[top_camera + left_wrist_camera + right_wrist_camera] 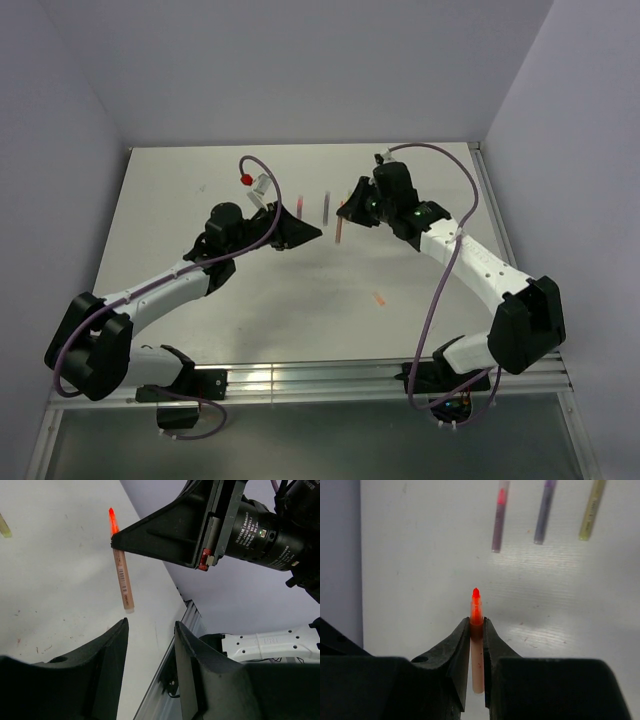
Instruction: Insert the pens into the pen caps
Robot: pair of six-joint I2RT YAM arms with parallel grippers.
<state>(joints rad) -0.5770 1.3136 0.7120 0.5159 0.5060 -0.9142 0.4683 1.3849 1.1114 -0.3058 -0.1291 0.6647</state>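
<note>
Orange-red pen [476, 611] is clenched in the right jaws, left jaws released and empty; the next move probably calls for grasping the pen with the left jaws.

1. White table [300, 330], matte.
2. Pale lilac walls [300, 70] rise along its far, left and right edges.
3. Ribbed metal rail [330, 380] runs along its near edge.
4. Faint reddish specks [19, 641] dot the surface.

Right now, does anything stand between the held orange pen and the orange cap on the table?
Nothing visible does. The right gripper holds the pen over bare table; the cap lies uncovered on it, apart.
</note>
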